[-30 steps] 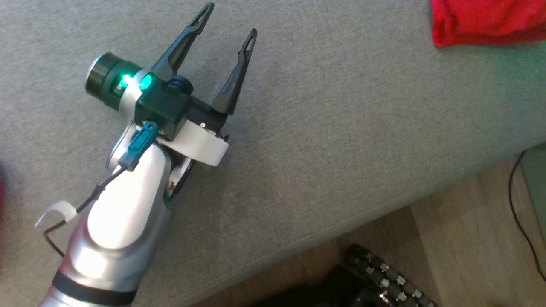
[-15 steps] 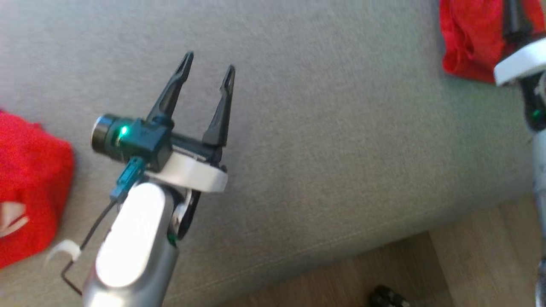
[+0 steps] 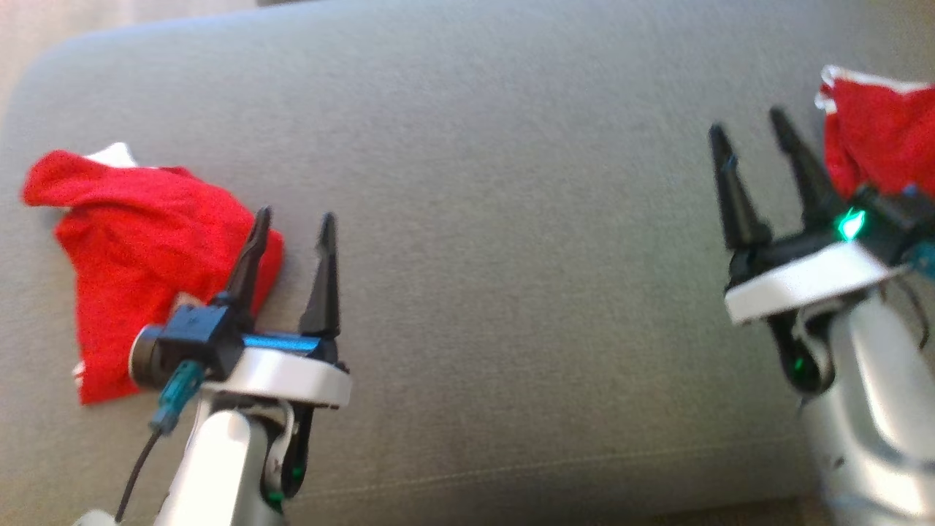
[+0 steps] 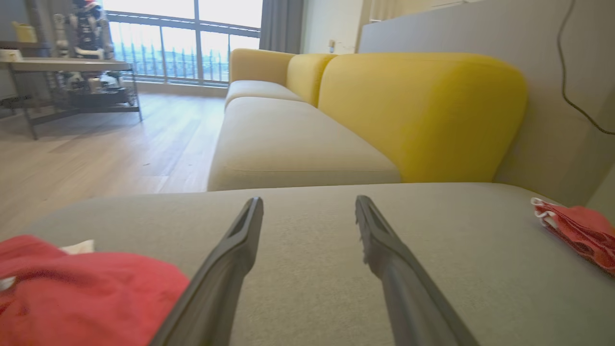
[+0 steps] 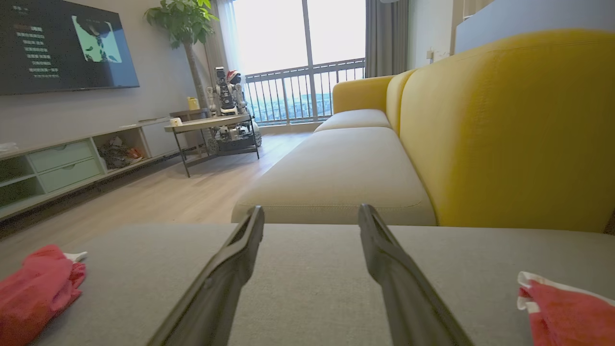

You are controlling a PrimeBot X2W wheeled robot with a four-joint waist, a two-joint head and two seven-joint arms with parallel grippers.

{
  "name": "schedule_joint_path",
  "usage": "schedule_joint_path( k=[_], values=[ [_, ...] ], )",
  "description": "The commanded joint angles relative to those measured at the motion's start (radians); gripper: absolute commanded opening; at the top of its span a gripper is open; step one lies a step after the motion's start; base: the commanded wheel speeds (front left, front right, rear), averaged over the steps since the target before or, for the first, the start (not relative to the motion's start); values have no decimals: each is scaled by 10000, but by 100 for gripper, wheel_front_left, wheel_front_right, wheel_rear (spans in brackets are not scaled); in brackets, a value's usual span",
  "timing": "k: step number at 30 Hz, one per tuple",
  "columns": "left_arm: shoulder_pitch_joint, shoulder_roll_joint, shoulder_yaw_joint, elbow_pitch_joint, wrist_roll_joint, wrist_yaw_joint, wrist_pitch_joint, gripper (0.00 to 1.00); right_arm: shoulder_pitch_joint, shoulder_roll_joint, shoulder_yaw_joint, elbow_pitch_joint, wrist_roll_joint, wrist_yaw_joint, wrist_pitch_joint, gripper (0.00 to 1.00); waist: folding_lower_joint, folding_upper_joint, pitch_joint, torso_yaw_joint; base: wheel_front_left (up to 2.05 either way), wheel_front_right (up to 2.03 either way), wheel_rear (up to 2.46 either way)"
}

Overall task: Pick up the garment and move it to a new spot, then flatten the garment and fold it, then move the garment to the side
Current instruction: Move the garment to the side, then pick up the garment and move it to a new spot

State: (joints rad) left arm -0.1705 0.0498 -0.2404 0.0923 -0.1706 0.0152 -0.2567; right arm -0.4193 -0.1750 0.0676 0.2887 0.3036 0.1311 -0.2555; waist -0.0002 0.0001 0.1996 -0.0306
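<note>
A crumpled red garment [image 3: 139, 256] with white trim lies on the grey cushion [image 3: 511, 241] at the left, also low left in the left wrist view [image 4: 77, 288] and the right wrist view [image 5: 38, 288]. A second red garment [image 3: 884, 139] sits at the right edge, seen again at the right of both wrist views [image 4: 576, 230] [image 5: 567, 307]. My left gripper [image 3: 292, 219] hovers open just right of the left garment, one finger overlapping its edge. My right gripper [image 3: 749, 124] is open beside the right garment, nothing between its fingers.
A yellow sofa [image 5: 480, 125] with a beige seat [image 4: 288, 139] stands beyond the grey cushion. Wooden floor [image 5: 168, 192], a low table [image 5: 206, 125], a TV [image 5: 62, 43] and a wall cabinet [image 5: 57, 163] lie further off.
The head camera has swung and tilted, so the left garment and the right arm have come into the picture. Both grippers stay open.
</note>
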Motion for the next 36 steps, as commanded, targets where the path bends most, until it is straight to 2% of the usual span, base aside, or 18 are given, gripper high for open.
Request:
schedule_joint_path(
  k=[1, 7, 13, 23, 31, 36],
  values=[
    [-72, 25, 452, -326, -147, 82, -50, 100, 107, 128, 59, -505, -170, -4, -62, 100, 2, -1, -505, 495, 0, 0, 0],
    [632, 9, 652, -325, -410, 323, -51, 100, 1508, 790, -433, -1166, -755, -4, -62, 100, 2, -1, -900, 767, 0, 0, 0],
    [971, 7, 712, -364, -373, 484, -51, 100, 2304, 1106, -626, -1405, -1117, -4, -62, 100, 2, -1, -1154, 874, 0, 0, 0],
    [1218, 6, 698, -571, -438, 603, -51, 100, 2544, 1228, -536, -1402, -1357, -4, -63, 100, 2, -1, -1296, 962, 0, 0, 0],
    [1184, 5, 712, -587, -398, 590, -51, 100, 2589, 1244, -532, -1284, -1111, -4, -63, 100, 2, -1, -1272, 1002, 0, 0, 0],
    [1137, 5, 620, -518, -479, 567, -51, 100, 2690, 1245, -644, -1288, -1003, -4, -63, 100, 2, -1, -1254, 1362, 0, 0, 0]
  ],
)
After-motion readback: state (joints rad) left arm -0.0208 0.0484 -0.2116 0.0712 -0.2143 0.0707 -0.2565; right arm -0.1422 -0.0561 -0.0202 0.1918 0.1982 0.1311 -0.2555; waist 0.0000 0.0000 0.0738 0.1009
